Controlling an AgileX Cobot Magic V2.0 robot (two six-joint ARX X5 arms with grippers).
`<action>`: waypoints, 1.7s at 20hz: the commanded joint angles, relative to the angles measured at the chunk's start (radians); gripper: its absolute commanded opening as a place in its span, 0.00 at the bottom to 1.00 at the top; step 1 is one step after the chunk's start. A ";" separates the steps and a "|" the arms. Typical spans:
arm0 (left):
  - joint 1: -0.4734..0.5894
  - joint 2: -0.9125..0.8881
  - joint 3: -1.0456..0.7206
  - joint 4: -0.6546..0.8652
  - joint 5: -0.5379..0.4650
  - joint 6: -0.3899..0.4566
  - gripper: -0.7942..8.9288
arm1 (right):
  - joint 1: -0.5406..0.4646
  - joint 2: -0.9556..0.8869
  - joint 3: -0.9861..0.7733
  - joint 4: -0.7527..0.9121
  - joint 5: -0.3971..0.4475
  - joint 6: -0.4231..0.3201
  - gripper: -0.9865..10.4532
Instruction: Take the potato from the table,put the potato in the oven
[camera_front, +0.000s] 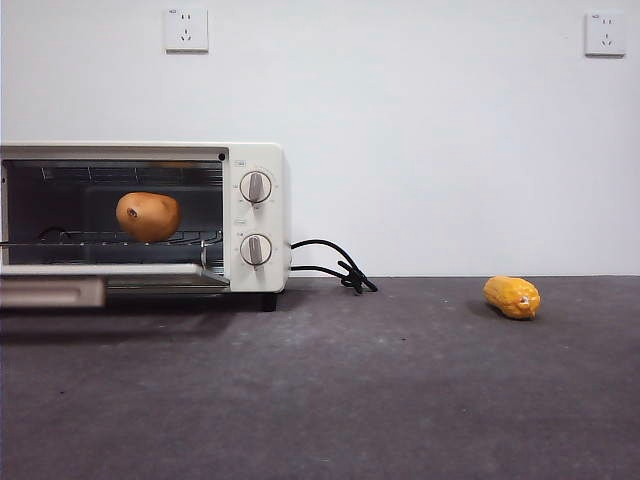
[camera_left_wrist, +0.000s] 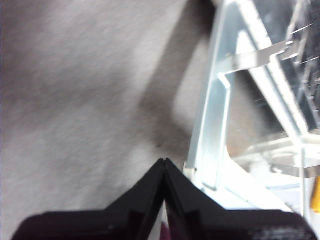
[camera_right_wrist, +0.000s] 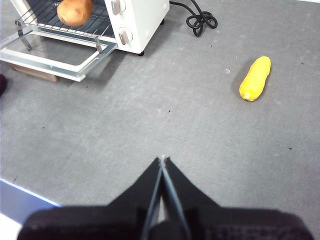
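The large smooth orange-brown oval potato (camera_front: 148, 216) lay on the wire rack (camera_front: 110, 238) inside the cream-white toaster oven (camera_front: 255, 160), its small dark stub facing the front camera. The oven's glass door (camera_right_wrist: 47, 55) was folded down flat, and the rack stuck out slightly over it. Two round knobs (camera_front: 256, 187) sat one above the other on the oven's panel, and a black cord (camera_front: 335, 265) ran from the oven's side and lay bunched on the dark grey matte table (camera_front: 400, 400).

The left gripper (camera_left_wrist: 164, 161) hung just beside the edge of the open door, jaws pressed together with nothing between them. The right gripper (camera_right_wrist: 163, 159) hovered over bare table, well apart from the oven, jaws likewise closed and empty.

A smaller orange-yellow corn piece (camera_front: 512, 297) lay on the table, well apart from the oven, past the cord.
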 joint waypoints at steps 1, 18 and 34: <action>-0.019 0.006 0.026 0.000 0.066 -0.031 0.07 | 0.001 0.000 -0.011 0.003 0.001 0.015 0.08; -0.026 0.006 0.061 0.116 0.222 -0.196 0.07 | 0.001 0.000 -0.011 0.003 0.000 0.018 0.08; -0.114 0.005 0.296 0.142 0.175 -0.241 0.07 | 0.001 0.001 -0.011 0.003 0.000 0.044 0.08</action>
